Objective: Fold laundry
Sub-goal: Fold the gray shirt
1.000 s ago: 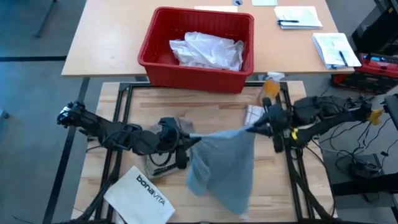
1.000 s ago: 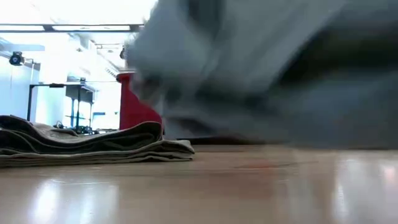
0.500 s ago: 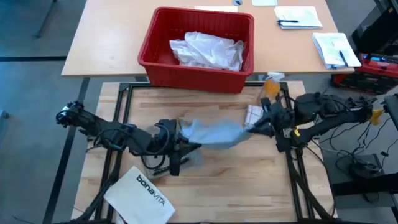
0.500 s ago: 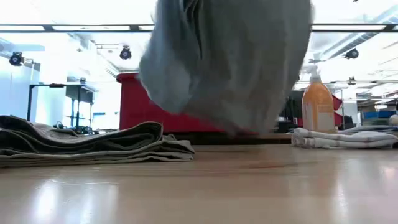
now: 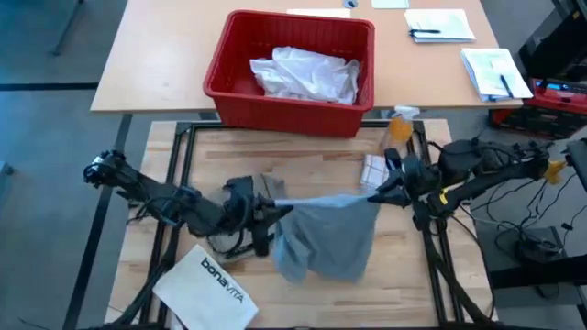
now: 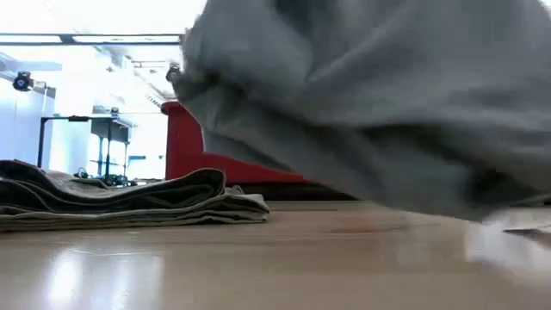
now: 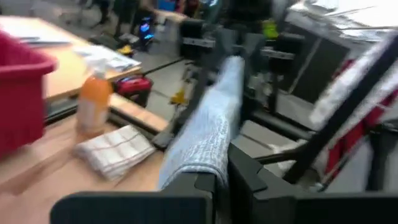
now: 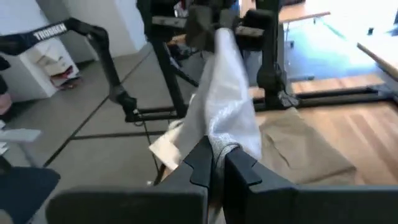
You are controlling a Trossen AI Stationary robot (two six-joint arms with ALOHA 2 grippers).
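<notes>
Now grey T-shirt (image 5: 326, 240) hanging lower than before, stretched between left jaws (image 5: 271, 214) and right jaws (image 5: 374, 194), both clamped on it.

Bright ceiling lights glare in the low view, reflecting on the table (image 6: 258, 267); the wrist views are motion-blurred.

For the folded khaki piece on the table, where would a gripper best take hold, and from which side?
Probably at its open edge. In the low view the khaki piece lies flat in stacked layers that taper to a thin lip toward the table's middle. A low approach from that side could slip a finger under the layers. Both grippers are busy: the left gripper and right gripper hold the grey T-shirt stretched between them.
</notes>
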